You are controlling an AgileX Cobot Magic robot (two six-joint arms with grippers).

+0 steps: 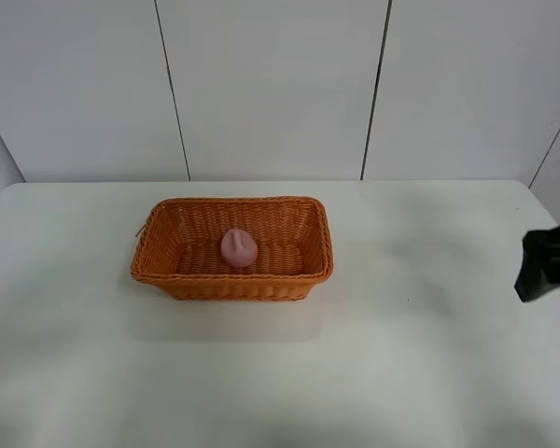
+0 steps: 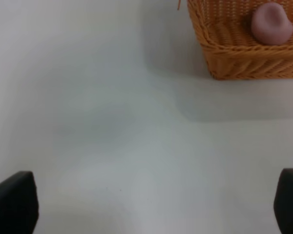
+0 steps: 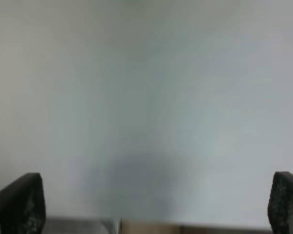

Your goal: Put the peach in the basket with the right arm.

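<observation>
Peach [image 1: 239,247] sits inside basket [image 1: 302,276]; right tool [image 3: 156,204] well right of basket, fingers apart, empty; left tool [image 2: 156,204] likewise apart.

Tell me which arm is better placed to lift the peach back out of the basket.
Probably left. Its open claw faces the orange woven wicker basket, with the small pink peach in its wrist view. The right claw, also open, sees only bare white table and sits at the table's right edge.

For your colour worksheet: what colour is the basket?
Orange-brown woven wicker basket; clearest in the exterior high view.
</observation>
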